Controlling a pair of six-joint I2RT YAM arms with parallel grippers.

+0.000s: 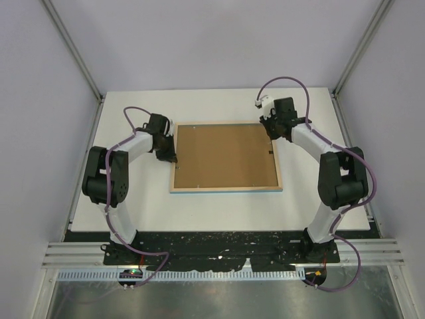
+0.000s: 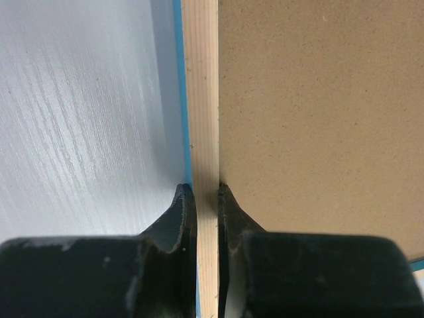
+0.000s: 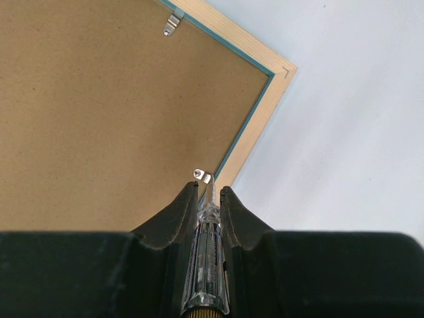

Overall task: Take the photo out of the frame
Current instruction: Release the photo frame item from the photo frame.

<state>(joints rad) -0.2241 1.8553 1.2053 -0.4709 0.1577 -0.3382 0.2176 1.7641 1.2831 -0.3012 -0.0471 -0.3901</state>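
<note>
brown backing board (image 1: 226, 156) lies over white table (image 1: 219, 212), screwdriver (image 3: 207, 265) tip beside metal clip (image 3: 202, 176).

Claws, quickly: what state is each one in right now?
Left claw: closed on the frame.
Right claw: closed on a clear-handled screwdriver.

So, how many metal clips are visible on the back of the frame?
At least 5, two of them in the right wrist view: the upper clip on the frame's upper rail, the lower clip at the screwdriver tip. Others may be hidden.
</note>
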